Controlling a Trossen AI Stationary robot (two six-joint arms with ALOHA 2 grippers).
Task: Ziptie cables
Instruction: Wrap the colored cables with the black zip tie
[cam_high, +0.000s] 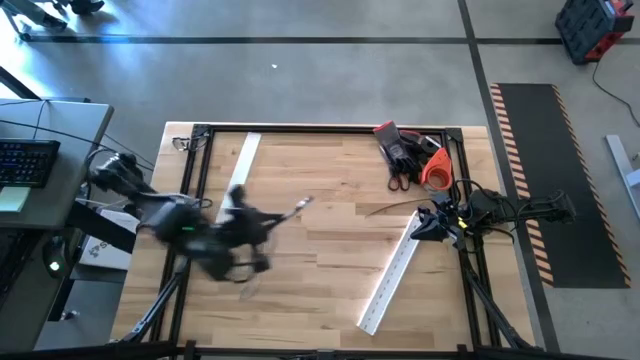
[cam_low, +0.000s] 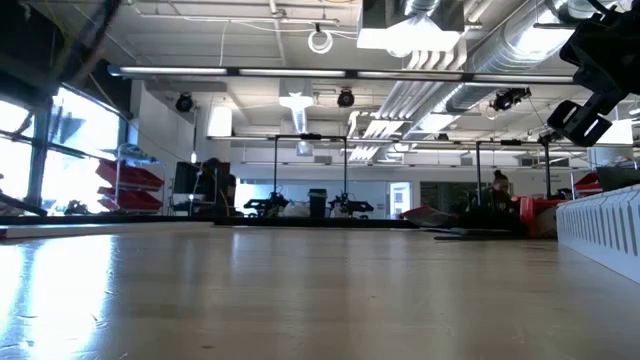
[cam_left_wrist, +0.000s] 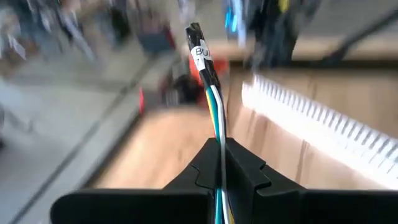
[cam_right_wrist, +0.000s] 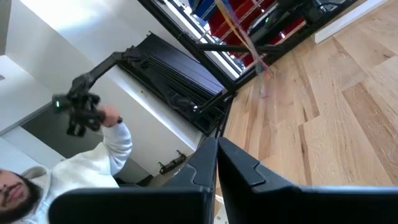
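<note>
My left gripper hangs over the table's left half, shut on the cables. They are a thin bunch of white, green, blue and yellow wires that ends in a black sleeve with a white label. In the high view the bunch sticks out of the gripper toward the table's middle. Another thin brownish wire lies on the wood near my right gripper. That gripper waits at the table's right side, shut on nothing. My left gripper pinches the wire bunch between its two fingers, a short way back from the labelled end. The wires run along the fingers and out past their tips. The fingers come from the table's left, slanting down. The bunch is lifted clear of the table.
One white slotted channel strip lies slantwise at the right of centre, another at the far left. A red, black and orange heap of tools sits at the far right corner. A person in a white hooded top is beside the table.
</note>
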